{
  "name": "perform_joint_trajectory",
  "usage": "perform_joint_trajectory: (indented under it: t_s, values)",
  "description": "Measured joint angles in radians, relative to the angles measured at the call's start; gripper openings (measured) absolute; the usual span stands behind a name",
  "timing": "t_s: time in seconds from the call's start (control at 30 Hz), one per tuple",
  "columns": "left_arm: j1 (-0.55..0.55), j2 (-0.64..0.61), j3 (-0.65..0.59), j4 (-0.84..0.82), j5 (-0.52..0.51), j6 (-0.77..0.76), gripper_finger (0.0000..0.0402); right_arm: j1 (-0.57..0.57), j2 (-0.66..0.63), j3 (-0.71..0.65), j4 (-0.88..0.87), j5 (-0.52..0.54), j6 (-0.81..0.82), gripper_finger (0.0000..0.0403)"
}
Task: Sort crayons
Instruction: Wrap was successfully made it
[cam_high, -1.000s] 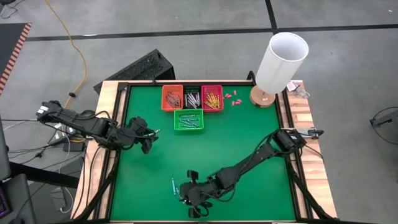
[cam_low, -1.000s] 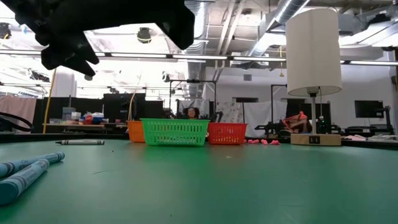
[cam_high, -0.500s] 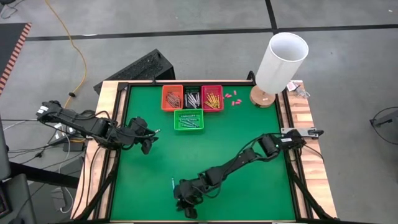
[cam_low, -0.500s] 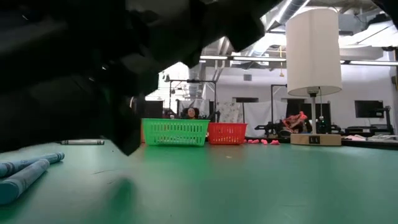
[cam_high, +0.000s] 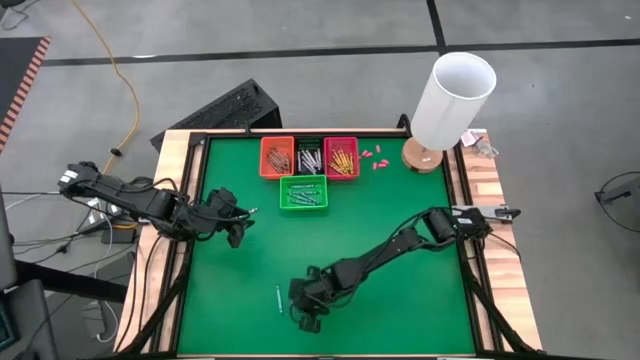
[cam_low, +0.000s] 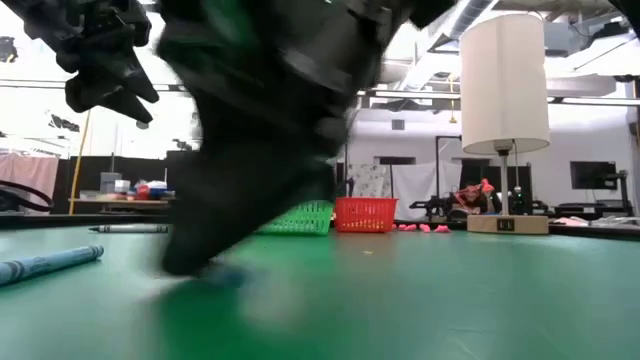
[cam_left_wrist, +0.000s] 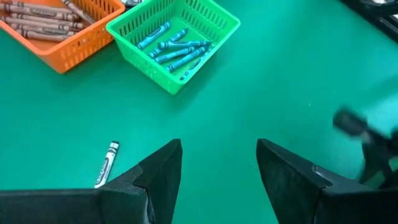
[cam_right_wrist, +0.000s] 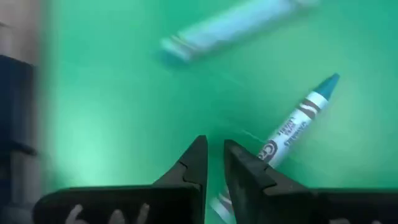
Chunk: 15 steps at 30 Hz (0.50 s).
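Near the bottom centre of the high view, our right gripper has closed its fingers on a teal crayon, gripping it. Our left gripper stays spread at mid-left.

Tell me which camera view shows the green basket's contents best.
Left wrist view: it looks down into the green basket, showing the blue-teal crayons lying inside. The high view shows the basket small; the low view shows only part of its side wall; the right wrist view misses it.

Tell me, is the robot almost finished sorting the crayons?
Nearly. Done: the green basket holds blue crayons, and the orange basket holds brown ones. In hand: the right gripper holds a teal crayon. Left: a second blue crayon near it and a pale crayon by the waiting left gripper.
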Motion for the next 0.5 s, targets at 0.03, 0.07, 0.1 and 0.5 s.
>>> perform_joint_trajectory:
  t_s: [0.03, 0.07, 0.1, 0.5]
  values:
    - [0.0, 0.0, 0.0, 0.0, 0.0, 0.001, 0.0197, -0.003, -0.014, 0.0, -0.054, 0.032, 0.0, 0.007]
    - [0.0, 0.0, 0.0, 0.0, 0.0, 0.003, 0.0197, -0.003, -0.028, 0.0, -0.096, 0.065, 0.0, 0.007]
    - [0.0, 0.0, 0.0, 0.0, 0.0, 0.006, 0.0197, -0.004, -0.036, -0.001, -0.131, 0.091, 0.0, 0.0069]
    - [0.0, 0.0, 0.0, 0.0, -0.006, 0.019, 0.0197, 0.031, -0.187, -0.002, -0.384, 0.507, -0.096, 0.0069]
